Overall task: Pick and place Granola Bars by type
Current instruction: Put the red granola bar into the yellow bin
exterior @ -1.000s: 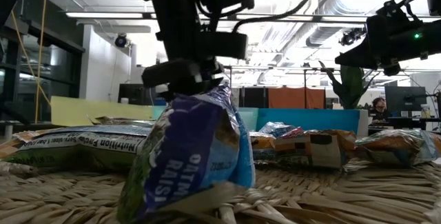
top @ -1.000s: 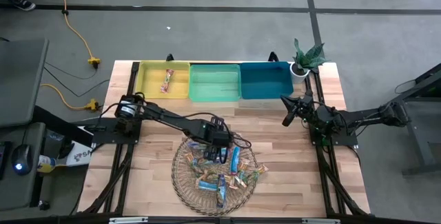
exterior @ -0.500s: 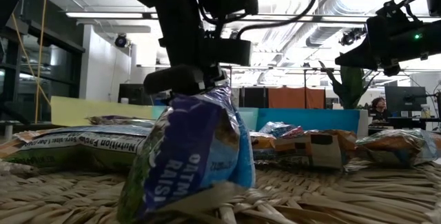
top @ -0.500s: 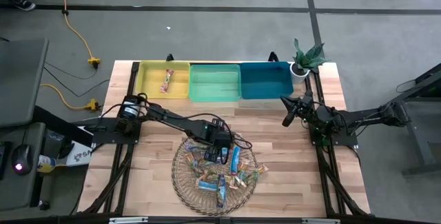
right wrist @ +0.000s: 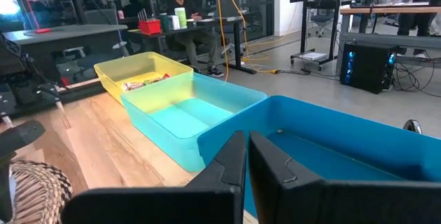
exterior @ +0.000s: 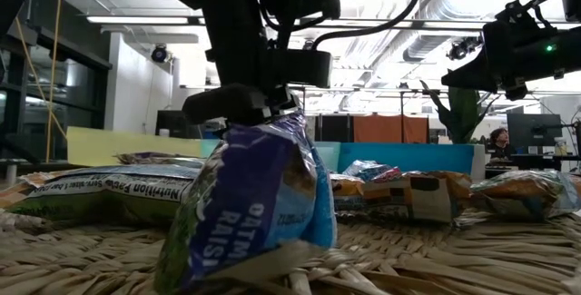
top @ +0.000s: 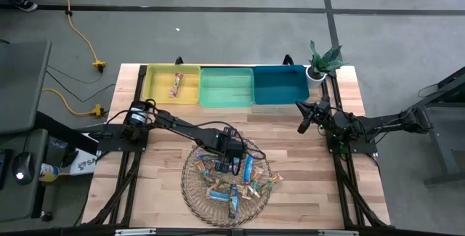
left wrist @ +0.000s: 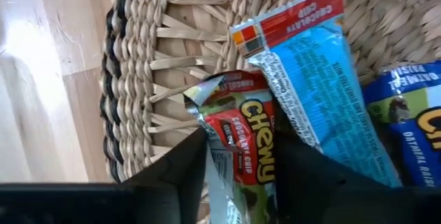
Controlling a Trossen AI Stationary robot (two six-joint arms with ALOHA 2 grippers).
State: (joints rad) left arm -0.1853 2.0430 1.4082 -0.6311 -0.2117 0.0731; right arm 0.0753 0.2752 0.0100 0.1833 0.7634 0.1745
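Left gripper [left wrist: 238, 156] is down over the wicker plate [top: 195, 192], near its rim on the bins' side, jaws narrowed around a red Chewy bar [left wrist: 242, 145]: shiny red wrapper, yellow lettering, crinkled silver end. Touching it lies a blue chocolate-chip bar [left wrist: 313, 93] with a red end. The other granola bars [top: 231, 186], blue, green and orange, sit piled on the plate. One red-pink bar [top: 176, 85] lies in the yellow bin [top: 190, 94], beyond the plate. Right gripper [top: 303, 125] waits beside the teal bin [top: 280, 96], fingers together, empty.
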